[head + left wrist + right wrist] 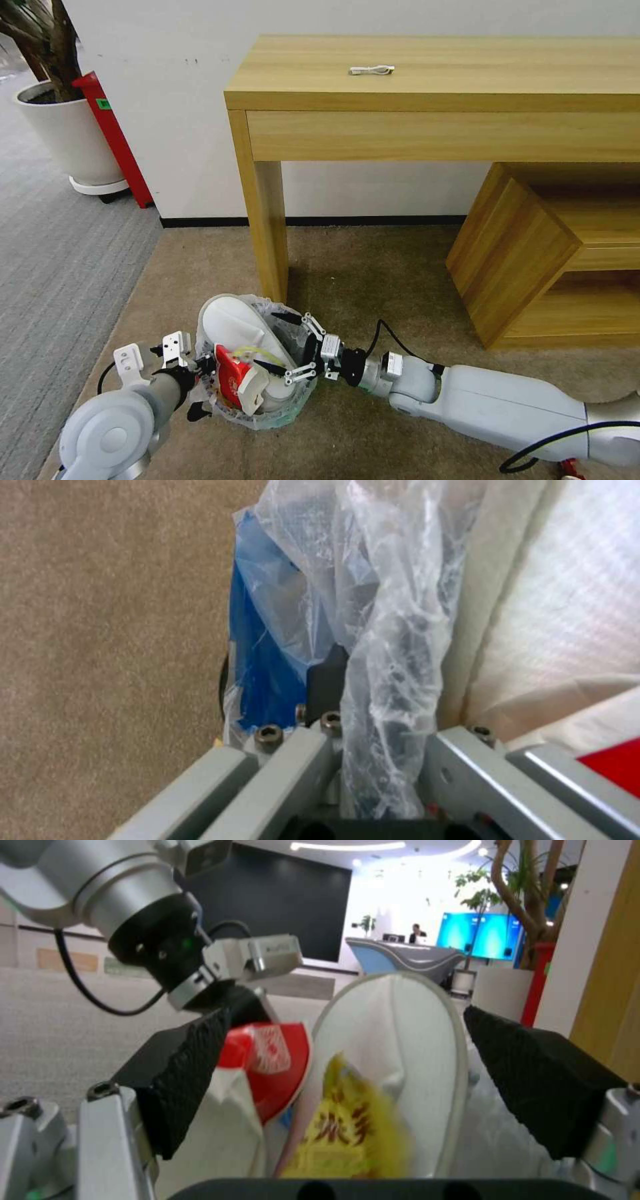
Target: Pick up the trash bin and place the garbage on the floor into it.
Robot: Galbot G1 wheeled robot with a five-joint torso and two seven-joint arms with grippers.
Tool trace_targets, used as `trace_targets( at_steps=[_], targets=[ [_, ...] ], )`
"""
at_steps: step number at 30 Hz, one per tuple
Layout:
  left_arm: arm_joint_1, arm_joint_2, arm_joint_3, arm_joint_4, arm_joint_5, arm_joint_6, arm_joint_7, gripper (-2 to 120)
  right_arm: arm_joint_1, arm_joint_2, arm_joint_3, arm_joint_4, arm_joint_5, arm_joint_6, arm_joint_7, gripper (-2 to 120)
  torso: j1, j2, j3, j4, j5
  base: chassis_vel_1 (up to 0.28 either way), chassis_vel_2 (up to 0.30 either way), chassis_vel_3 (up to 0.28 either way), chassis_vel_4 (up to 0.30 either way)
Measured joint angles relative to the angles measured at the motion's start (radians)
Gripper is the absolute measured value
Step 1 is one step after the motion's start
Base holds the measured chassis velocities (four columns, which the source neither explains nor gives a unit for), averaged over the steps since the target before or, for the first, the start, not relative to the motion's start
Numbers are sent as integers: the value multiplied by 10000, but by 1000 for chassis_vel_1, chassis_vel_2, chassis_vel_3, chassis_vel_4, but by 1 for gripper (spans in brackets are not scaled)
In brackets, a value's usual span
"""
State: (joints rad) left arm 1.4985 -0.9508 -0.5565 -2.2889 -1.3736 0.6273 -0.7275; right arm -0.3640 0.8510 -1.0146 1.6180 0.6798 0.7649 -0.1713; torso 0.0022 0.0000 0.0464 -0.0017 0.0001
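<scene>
Left gripper clenches the trash bin rim while the released right gripper hovers over white slippers inside.

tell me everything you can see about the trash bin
The trash bin is small and round, blue-sided under a crinkled translucent white plastic liner. It stands on the beige carpet by the wooden table's leg, stuffed with white slippers and a red-white carton. The left gripper clamps its rim; the right gripper is open over its contents.

One trash bin, one desk
</scene>
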Motion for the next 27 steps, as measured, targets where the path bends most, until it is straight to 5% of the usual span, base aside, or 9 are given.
trace_targets(
  at_steps=[17, 27],
  targets=[
    [85, 154, -221, -311, -403, -31, -216, 0, -309, -75, 175, -345, -121, 148, -126, 89, -1, 0, 0, 0, -1, 0, 0, 0, 0],
    [58, -72, -25, 142, -28, -34, -43, 0, -313, -121, 583, 274, -38, 53, 112, 89, 0, 0, 0, -1, -3, 0, 0, 0, 0]
  ],
)
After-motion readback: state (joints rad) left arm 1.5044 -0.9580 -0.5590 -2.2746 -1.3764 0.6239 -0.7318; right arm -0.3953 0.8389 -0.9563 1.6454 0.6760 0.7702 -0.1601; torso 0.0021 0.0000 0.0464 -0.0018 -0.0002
